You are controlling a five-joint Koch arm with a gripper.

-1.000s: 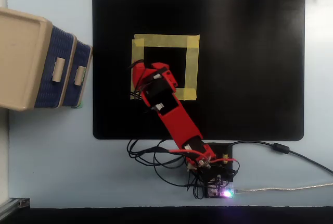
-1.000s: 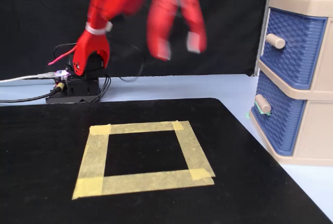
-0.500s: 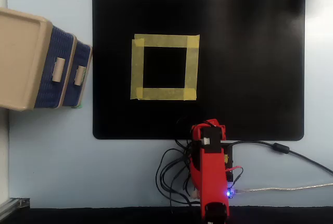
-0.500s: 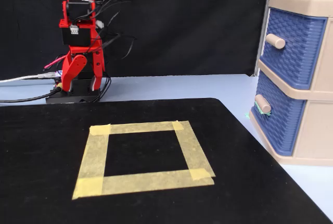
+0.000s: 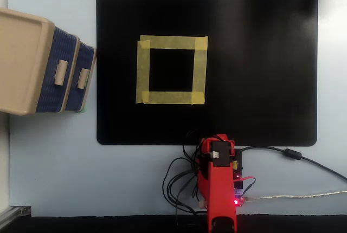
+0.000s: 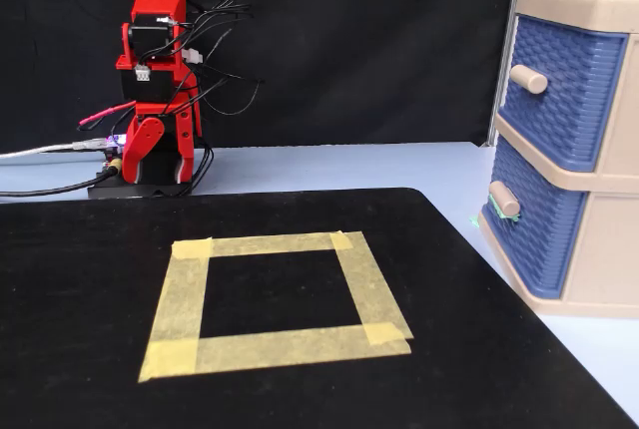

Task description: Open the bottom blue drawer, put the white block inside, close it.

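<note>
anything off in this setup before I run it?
Yes: no white block shows in either view, and the tape square on the black mat is empty. The bottom blue drawer is shut. Arm folded.

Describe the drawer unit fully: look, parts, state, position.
The drawer unit is a beige plastic cabinet holding two blue, basket-weave-textured drawers, each with one beige peg handle. The bottom drawer and the top one both look shut. It stands upright on the pale table beside the black mat's edge, at the overhead view's left.

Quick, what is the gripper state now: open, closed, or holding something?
Gripper: folded down at the arm's base, holding nothing; open or closed cannot be told.
</note>
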